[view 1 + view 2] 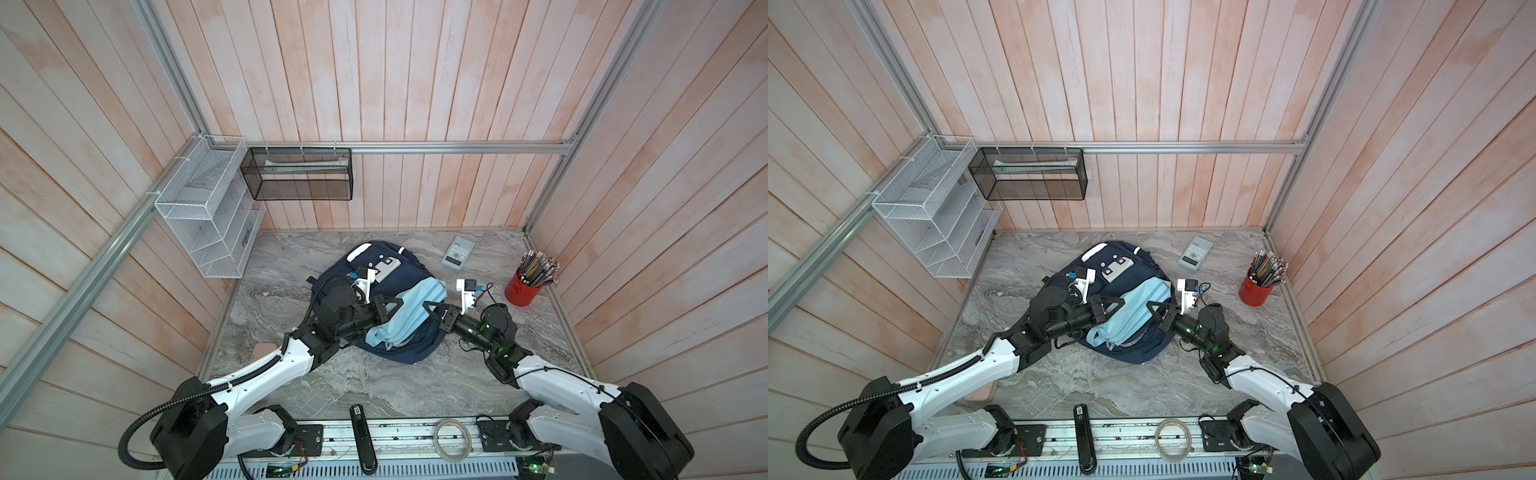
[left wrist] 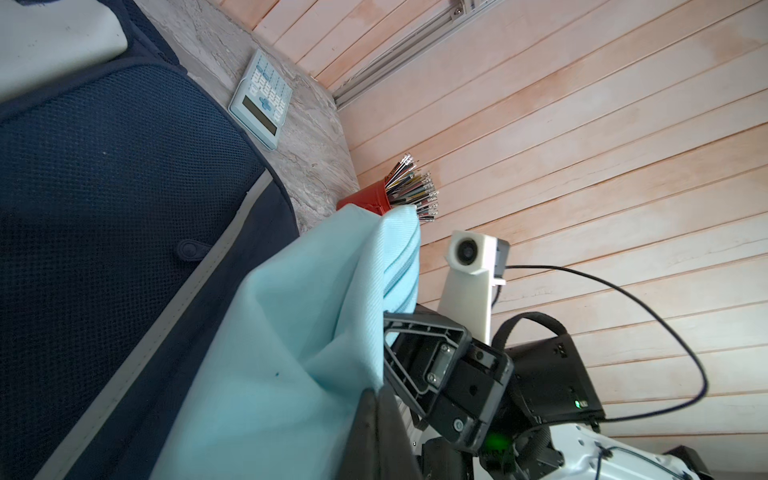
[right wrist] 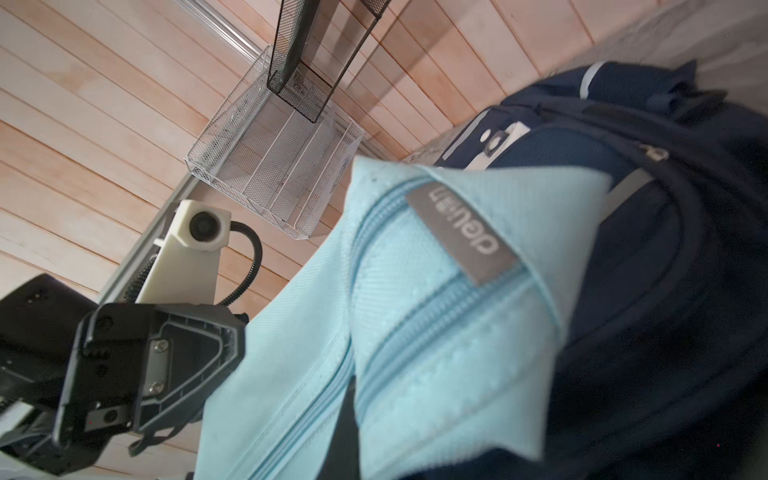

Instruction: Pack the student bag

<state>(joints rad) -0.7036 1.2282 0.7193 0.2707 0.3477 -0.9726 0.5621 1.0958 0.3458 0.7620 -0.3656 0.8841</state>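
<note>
Over the student bag [image 1: 415,272], I have the left jaws and right jaws clamped on the blue pouch [image 1: 411,309], still outside the bag; calculator [image 1: 457,252] and pencils [image 1: 538,268] lie unpacked.

My right gripper [image 3: 345,436] is pinching a fold of the light blue pouch [image 3: 436,340], which is rising just ahead of my jaws with its grey label [image 3: 461,232] facing me. Across from my jaws, the left gripper [image 3: 239,336] is clamping the pouch's other edge. The navy backpack [image 3: 665,291] is showing behind the pouch.
</note>
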